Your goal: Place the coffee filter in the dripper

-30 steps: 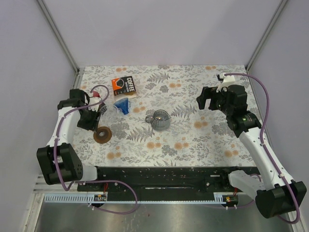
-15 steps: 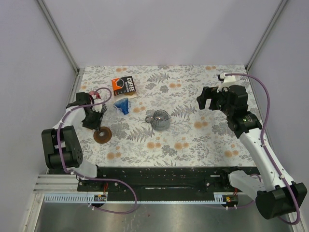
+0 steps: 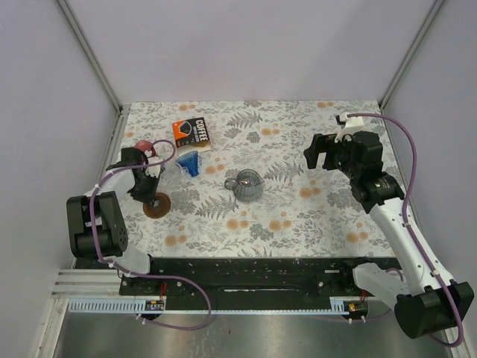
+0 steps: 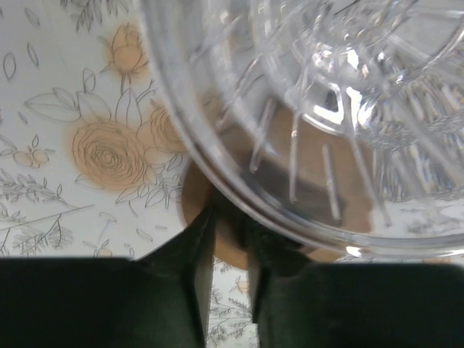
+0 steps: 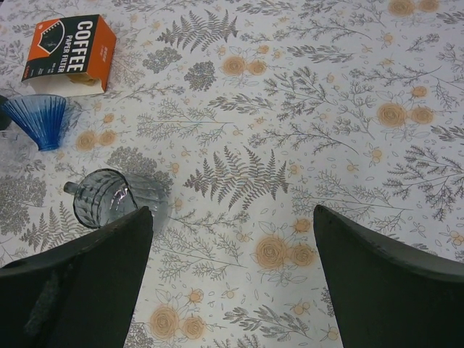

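Left wrist view: clear ribbed glass dripper fills the frame, left gripper at the flat disc beyond its rim, can't tell if it's clamped. Right gripper hangs raised, fingers wide apart.

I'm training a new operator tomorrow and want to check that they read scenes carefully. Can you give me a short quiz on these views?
1. True or false: the right hand is open, with nothing between its fingers.
2. Pick one. The orange cardboard coffee filter box lies:
A) farther from the arm bases than the blue ribbed cone-shaped dripper
B) inside a glass jug
C) under the right arm
3. Fill in: in the left wrist view, the clear ribbed vessel shows in front of a flat round disc coloured ___.

Key: 1 true; 2 A; 3 brown.
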Robot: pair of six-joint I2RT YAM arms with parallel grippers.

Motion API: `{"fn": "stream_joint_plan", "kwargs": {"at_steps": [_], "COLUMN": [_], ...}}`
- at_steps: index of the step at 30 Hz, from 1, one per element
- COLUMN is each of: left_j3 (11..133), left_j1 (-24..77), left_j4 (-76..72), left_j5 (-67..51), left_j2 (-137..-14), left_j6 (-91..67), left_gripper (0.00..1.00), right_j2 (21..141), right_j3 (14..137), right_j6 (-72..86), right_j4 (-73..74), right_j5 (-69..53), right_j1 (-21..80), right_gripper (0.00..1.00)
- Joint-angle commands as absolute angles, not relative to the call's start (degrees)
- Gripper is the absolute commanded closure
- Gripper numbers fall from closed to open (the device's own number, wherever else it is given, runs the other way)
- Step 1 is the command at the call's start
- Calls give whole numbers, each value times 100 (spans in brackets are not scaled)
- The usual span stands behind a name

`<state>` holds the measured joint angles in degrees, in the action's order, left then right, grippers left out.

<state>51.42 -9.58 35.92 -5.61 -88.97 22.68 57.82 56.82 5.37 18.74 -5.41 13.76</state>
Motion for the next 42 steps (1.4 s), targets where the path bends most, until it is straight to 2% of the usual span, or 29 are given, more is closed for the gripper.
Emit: {"fn": "stream_joint_plan", "kwargs": {"at_steps": [1,2,3,13,19,25,32,34,40,42], "left_j3": [4887,4887,4869,4921,5097,5615,6283,6407,6723,6759], "left_j1": [-967,-975,-976,-1195,-1301,-1318,-1301,-1283,-1231,-1204], "left_j4": [3138,3172,3208,4051,4499,5009,5458,5511,5458,5283], "left_j5": [-404,-465,-535,-817,-774,-1379,-2021,-2170,-2382,-2356], "left_j2": [-9141,-9123,-9080,-7991,-7340,-6804,-6311,-6197,-6029,-5994], "left_j6": [2355,2382,2434,2803,3102,2936,2532,2391,1978,1864], "left_gripper": [89,97,100,100,100,100,100,100,100,100], "right_j2": [5722,5730,5739,5818,6327,6793,7943,8487,10079,10527], "right_j3": [5730,5748,5765,5845,6064,6424,7355,7767,9244,9753], "right_j6": [448,448,448,720,1370,1503,1705,1845,2627,2881], "right_j4": [1705,1722,1740,1837,1855,1635,1047,740,71,-149], "right_j5": [-448,-457,-466,-492,-1264,-1099,-1212,-1536,-2548,-2619], "right_j1": [1371,1371,1371,1371,1529,2573,4058,4559,5211,5352], "right_gripper": [1,1,1,1,1,1,1,1,1,5]}}
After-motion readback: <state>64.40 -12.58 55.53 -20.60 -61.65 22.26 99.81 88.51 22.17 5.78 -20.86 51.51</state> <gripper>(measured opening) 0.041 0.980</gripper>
